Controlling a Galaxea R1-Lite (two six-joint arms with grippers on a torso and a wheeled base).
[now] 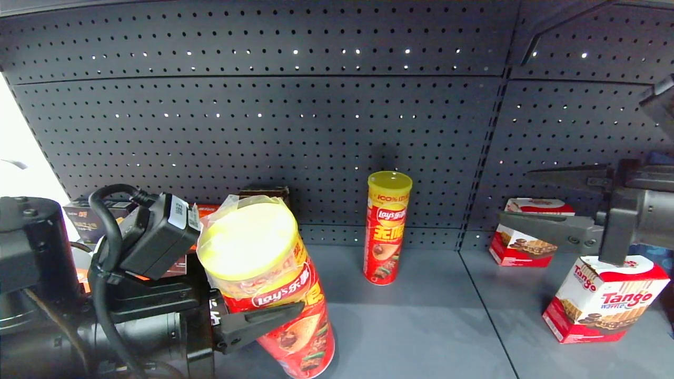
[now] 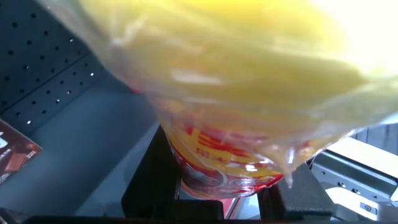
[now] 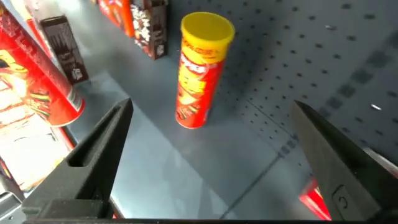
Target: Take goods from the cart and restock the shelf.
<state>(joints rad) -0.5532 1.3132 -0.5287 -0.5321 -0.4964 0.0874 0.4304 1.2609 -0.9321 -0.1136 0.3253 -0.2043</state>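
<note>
**Two cans, two wafer boxes, a few dark packs on one shelf**

Two red chip cans with yellow lids are in view: the near chip can (image 1: 274,287) and the far chip can (image 1: 387,226). There are two red-and-white wafer boxes, the front wafer box (image 1: 605,305) and the back wafer box (image 1: 529,234). At least two dark boxes show, the grey-black box (image 1: 84,221) and the brown box (image 1: 263,191); the packs around them are too hidden to count.

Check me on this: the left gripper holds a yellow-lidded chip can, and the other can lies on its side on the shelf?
Not quite. The left gripper holds a yellow-lidded chip can, but the other can stands upright on the shelf, as the head view shows.
</note>
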